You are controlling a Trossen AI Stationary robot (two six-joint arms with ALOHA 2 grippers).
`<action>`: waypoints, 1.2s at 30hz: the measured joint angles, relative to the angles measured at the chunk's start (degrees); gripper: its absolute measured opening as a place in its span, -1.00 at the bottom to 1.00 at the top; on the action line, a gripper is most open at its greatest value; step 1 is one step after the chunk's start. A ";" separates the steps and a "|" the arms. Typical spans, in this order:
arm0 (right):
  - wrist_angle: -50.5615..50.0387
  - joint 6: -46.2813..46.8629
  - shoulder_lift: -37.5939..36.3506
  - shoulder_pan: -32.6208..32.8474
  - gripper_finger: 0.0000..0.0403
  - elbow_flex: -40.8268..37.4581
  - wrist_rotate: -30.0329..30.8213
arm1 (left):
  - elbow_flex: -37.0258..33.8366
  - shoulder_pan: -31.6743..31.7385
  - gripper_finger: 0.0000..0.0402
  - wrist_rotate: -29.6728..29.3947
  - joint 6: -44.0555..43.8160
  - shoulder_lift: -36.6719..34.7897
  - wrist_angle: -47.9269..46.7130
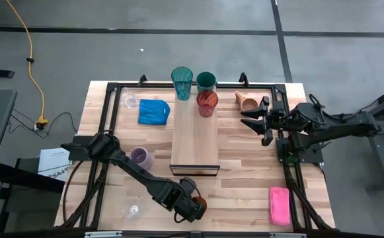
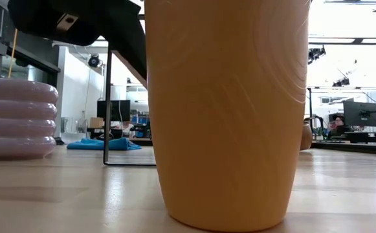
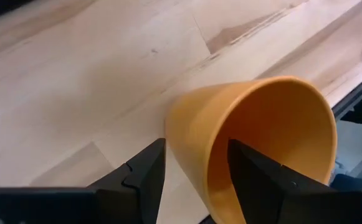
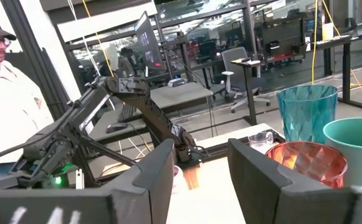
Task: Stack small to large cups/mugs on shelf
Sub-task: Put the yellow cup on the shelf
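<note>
I see the shelf (image 1: 195, 142) lying mid-table, red cup (image 1: 207, 103) on its far end. My left arm reaches low to the near edge, left gripper (image 3: 196, 180) open astride the orange cup (image 3: 255, 146) wall. My right gripper (image 1: 252, 119) hovers, fingers apart, beside the tan mug (image 1: 246, 101)

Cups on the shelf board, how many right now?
3, all at its far end: teal tumbler, dark green cup, red cup just in front. None seems hidden.

Open-plan robotics lab, desks, office chair (image 4: 233, 73), monitors (image 2: 361, 114), concrete floor (image 1: 178, 53)
</note>
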 joint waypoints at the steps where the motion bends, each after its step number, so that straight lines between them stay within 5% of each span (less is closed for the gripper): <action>1: 0.07 0.00 0.01 -0.01 -0.31 0.00 0.00 | 0.00 0.00 -0.21 -0.11 0.02 0.00 -0.12; 6: 0.10 0.01 -0.01 0.01 -0.31 0.00 -0.06 | 0.00 0.00 -0.44 -0.19 0.03 0.00 -0.09; 12: 0.10 0.00 0.01 0.00 -0.31 0.00 -0.13 | 0.00 0.00 -0.95 -1.20 0.89 0.00 -0.35; 23: 0.02 0.02 0.01 0.01 -0.31 0.00 -0.17 | 0.00 0.40 -0.98 -0.96 7.39 -2.68 -0.37; 36: 0.02 0.04 0.01 0.01 -0.31 0.00 -0.57 | 0.00 1.57 -0.99 -2.36 39.58 -22.97 0.68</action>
